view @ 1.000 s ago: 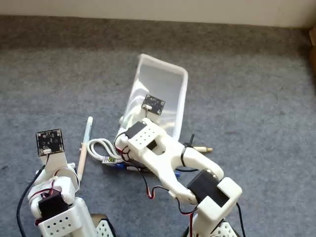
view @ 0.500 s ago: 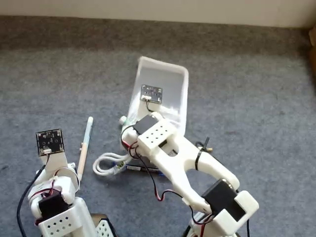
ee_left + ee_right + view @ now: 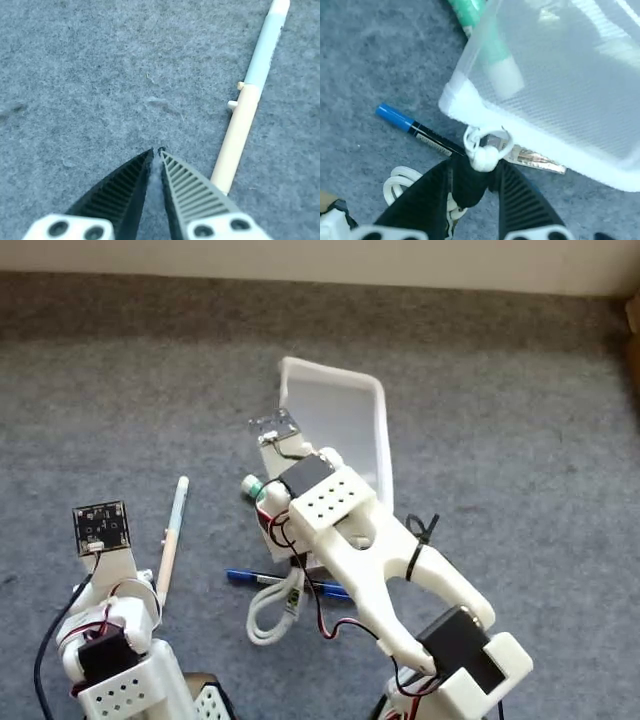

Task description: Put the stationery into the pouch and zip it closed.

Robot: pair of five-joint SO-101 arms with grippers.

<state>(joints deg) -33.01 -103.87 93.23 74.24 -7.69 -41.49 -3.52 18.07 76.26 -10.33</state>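
Pouch [image 3: 335, 420], mid-carpet toward the far edge, has shifted, dragged by the right gripper [image 3: 475, 167] pinching its zipper pull [image 3: 487, 147]. Blue pen [image 3: 250, 577] now uncovered; white cord [image 3: 272, 615] slid toward the near edge. Left gripper [image 3: 156, 152] pressed together beside cream pen [image 3: 250, 100]. Loading looks unfinished.

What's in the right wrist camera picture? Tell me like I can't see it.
A gripper sits right at the white zip pull of a see-through mesh pouch on grey carpet. A green and white stick lies partly under the pouch. A blue pen runs under the pouch's edge, with a white cord nearby.
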